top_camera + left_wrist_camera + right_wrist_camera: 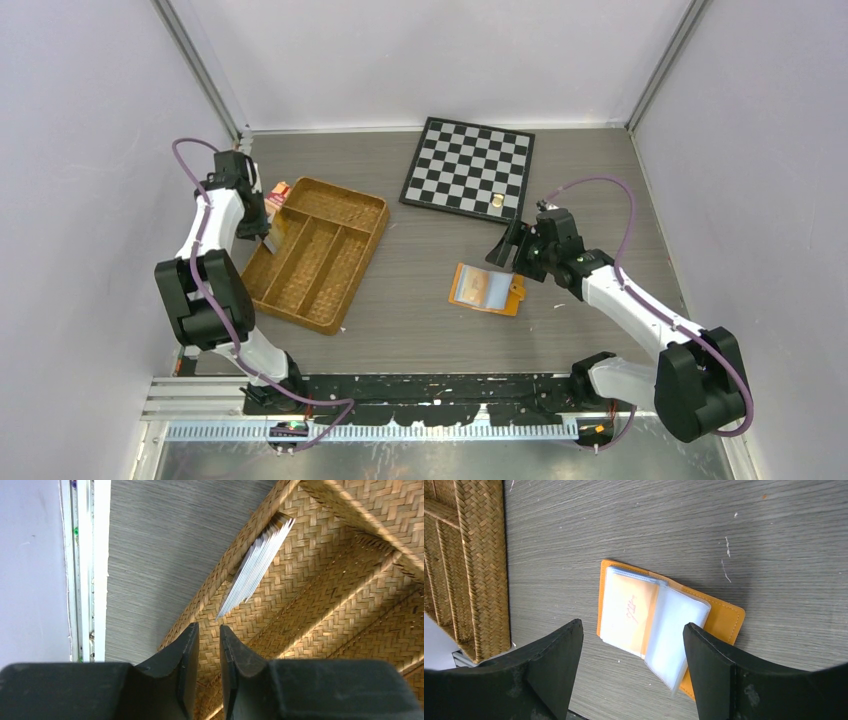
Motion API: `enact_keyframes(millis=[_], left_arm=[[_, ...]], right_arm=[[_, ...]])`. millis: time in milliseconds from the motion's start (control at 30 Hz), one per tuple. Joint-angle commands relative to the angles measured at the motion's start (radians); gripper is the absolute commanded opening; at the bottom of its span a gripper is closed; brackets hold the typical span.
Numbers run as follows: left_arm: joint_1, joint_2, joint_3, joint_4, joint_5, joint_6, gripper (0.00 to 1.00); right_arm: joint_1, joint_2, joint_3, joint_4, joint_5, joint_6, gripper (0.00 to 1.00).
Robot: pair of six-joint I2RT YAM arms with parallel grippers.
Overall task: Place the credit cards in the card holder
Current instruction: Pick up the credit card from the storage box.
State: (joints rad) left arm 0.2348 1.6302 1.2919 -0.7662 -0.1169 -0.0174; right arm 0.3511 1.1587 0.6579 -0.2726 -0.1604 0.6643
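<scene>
So the left gripper (209,630) was over the middle of the woven divided tray's left side, fingers nearly pinched together with just a thin slit between them and nothing in there. Right ahead of it, a stack of credit cards (256,566) stood on edge inside the tray, leaning against the tray's outer wall. You could only see their pale edges from the left wrist view, so no telling colours.

The right gripper (632,627) was spread wide and empty, hanging over the card holder (724,617). That orange holder lay flat on the grey wood-grain table (624,520), flipped open, with its clear plastic sleeves (676,625) fanned out on top. From above it sat right of the tray, well apart from it, and nearer than the chessboard (467,165).
</scene>
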Motion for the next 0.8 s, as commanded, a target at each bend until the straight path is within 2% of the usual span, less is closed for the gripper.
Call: enact_keyframes(millis=[0,767], left_arm=[[0.014,0.016,0.016,-0.024,-0.018,0.001,0.23],[0.046,0.064,0.057,-0.011,0.041,-0.001,0.18]], right_arm=[[-0.007,0.002,-0.006,0.042,-0.01,0.016,0.78],[-0.014,0.005,-0.024,0.041,-0.021,0.02,0.77]])
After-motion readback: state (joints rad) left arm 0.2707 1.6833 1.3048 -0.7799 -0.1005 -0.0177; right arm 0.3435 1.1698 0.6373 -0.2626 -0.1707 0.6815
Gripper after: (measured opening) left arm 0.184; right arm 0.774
